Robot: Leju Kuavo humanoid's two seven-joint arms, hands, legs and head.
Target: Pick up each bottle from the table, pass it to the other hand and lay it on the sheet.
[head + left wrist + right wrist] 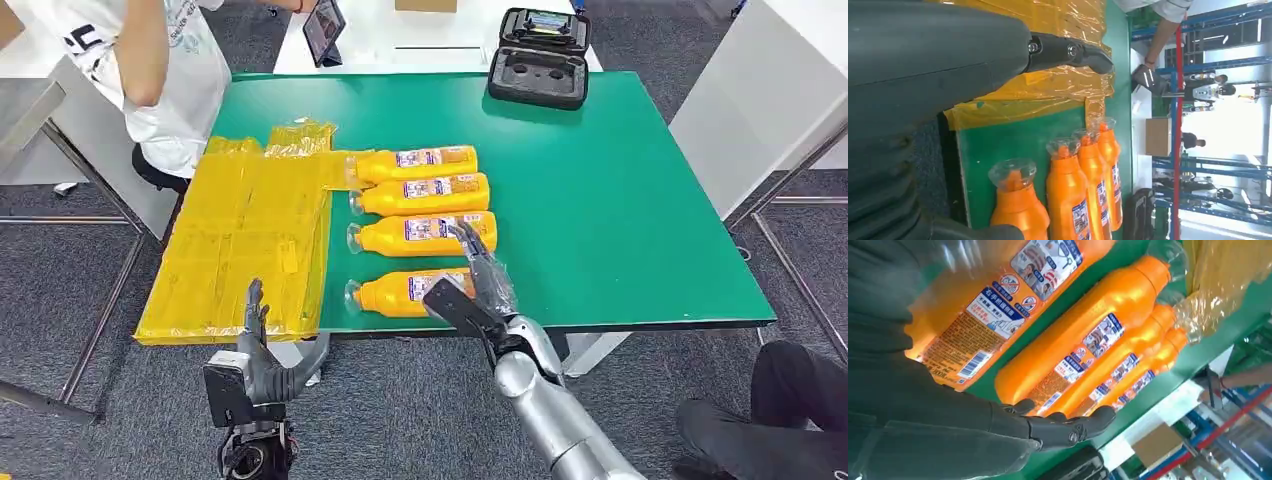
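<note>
On the green table (620, 200), four orange bottles are lying side by side just beyond the right hand (478, 280) — none is sitting on the yellow sheet (240, 250) proper, though the farthest bottle's (415, 162) capped end is touching the sheet's edge. By my reckoning the whole job is still waiting: four pickups, four handovers, four placements.

Reaching forward from the table's near edge, the right arm is holding its hand spread over the nearest bottle (400, 293), fingers extending on toward the second bottle (420, 232). From the wrist camera the fingers (1068, 427) are lying flat and apart above the labels, closing on nothing; whether the palm is touching the nearest bottle, I cannot tell.

Off to the other side, the left hand (262, 350) is hanging just short of the sheet's near edge — fingers pointing up, apart, holding nothing. A person in a white shirt (170, 80) is sitting at the far corner beyond it, and a black case (538, 60) is lying open at the table's far edge.
</note>
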